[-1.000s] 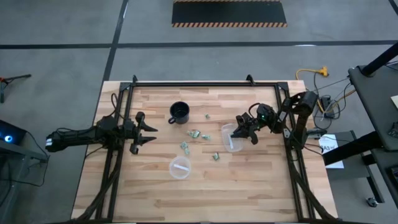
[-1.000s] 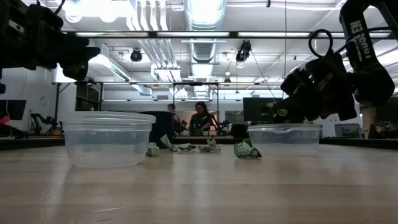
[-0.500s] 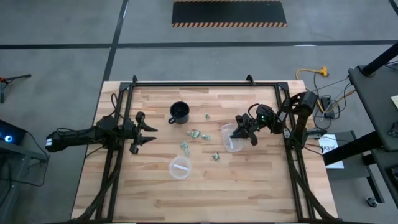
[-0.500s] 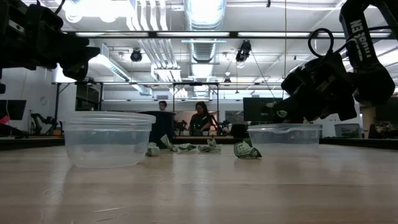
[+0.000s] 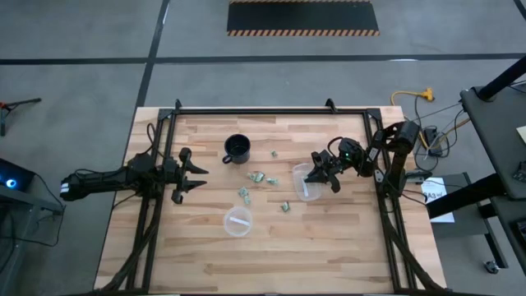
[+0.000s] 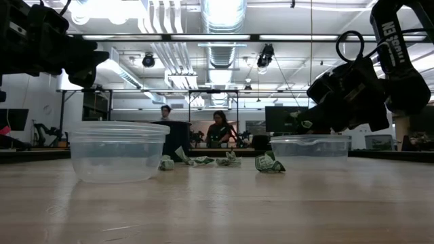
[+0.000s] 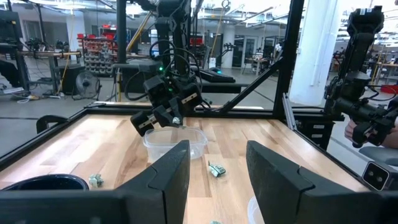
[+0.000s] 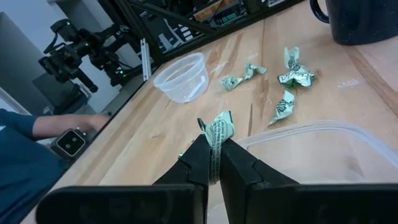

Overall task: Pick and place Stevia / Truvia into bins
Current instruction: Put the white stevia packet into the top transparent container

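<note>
Stevia sachet (image 8: 217,134) sits pinched in the right gripper (image 8: 211,163) jaws, at lower centre of the right wrist view, over the oblong bin (image 8: 323,155); released there, it should fall into the bin. Left gripper (image 5: 191,175) jaws idle released at the high view's left

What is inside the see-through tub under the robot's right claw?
The oblong bin holds something white, a flat strip; the right gripper hangs over the bin and covers part of it. The gripper pinches a green sachet above it, not dropped yet.
</note>
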You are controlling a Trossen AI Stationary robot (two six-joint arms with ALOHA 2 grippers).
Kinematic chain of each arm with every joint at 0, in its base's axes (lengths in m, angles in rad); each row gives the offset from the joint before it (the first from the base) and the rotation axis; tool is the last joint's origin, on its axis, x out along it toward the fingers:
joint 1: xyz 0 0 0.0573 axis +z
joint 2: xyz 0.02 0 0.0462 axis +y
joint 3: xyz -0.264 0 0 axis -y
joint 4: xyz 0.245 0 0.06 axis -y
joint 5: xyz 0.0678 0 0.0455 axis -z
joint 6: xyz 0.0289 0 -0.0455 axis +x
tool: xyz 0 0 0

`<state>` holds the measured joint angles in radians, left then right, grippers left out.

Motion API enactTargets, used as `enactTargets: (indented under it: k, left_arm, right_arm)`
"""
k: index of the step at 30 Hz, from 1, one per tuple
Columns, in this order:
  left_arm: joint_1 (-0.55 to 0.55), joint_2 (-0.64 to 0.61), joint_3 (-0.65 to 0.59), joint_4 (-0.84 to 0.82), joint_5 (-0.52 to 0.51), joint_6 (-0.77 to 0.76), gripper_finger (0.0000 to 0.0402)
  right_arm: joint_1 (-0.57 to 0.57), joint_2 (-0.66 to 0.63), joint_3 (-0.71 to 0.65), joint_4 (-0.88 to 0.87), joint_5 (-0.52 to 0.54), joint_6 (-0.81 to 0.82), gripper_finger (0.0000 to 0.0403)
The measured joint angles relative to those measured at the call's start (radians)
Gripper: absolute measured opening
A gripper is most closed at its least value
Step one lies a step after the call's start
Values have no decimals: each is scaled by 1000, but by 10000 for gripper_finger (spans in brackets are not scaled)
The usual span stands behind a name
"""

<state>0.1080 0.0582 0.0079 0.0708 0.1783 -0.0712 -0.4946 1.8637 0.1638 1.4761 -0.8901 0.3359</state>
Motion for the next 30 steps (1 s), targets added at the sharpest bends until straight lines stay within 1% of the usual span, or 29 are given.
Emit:
enactTargets:
  k: [4,15,19,25,30]
  left_arm:
    - [0,0,0,0,0,0,141]
    - [0,0,0,0,0,0,141]
    - [0,0,0,0,0,0,141]
    - [0,0,0,0,0,0,141]
    - [0,0,0,0,0,0,141]
  right_arm:
    - [0,0,0,0,0,0,44]
    - [25,0,1,0,-1,-7,165]
    - [33,0,10,0,-2,-6,202]
    - [32,-3,12,2,-2,-7,237]
    - [32,-9,12,1,-5,-48,249]
